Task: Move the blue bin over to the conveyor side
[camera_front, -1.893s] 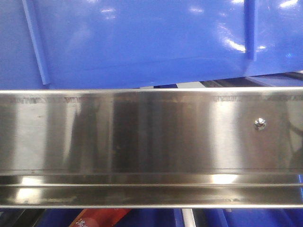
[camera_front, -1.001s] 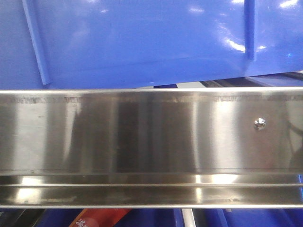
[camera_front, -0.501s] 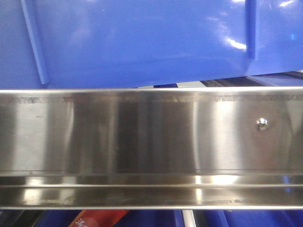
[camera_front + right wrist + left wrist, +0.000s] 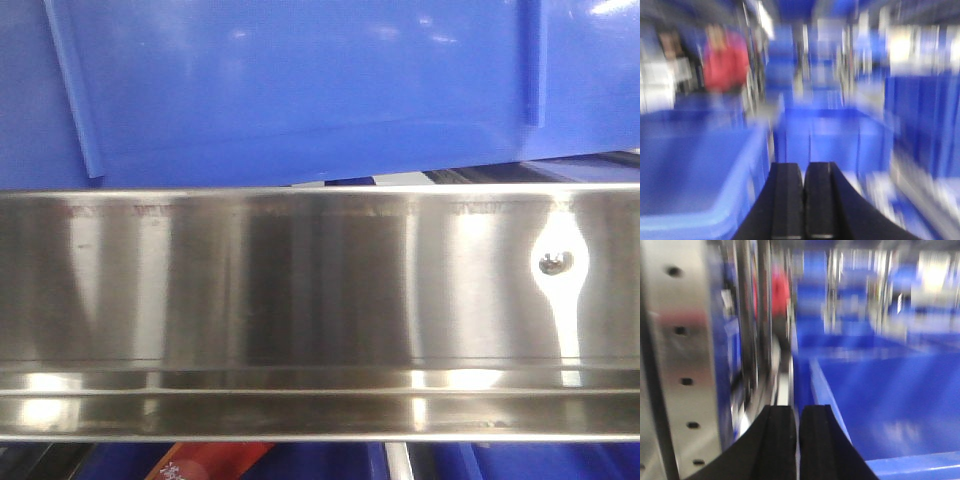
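blue bin (image 4: 300,90) fills the top of the front view, just behind the steel rail (image 4: 300,290), its long wall running along it. left fingers (image 4: 781,440) pressed together, holding nothing; bin rim just to their right, rail to their left. right fingers (image 4: 787,200) likewise closed, empty; bin low on their left. judging by that, bin lies between both arms. wrist views blurred.

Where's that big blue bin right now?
In the front view the blue bin fills the top of the picture, just above the shiny steel rail, whose screw sits toward the right.
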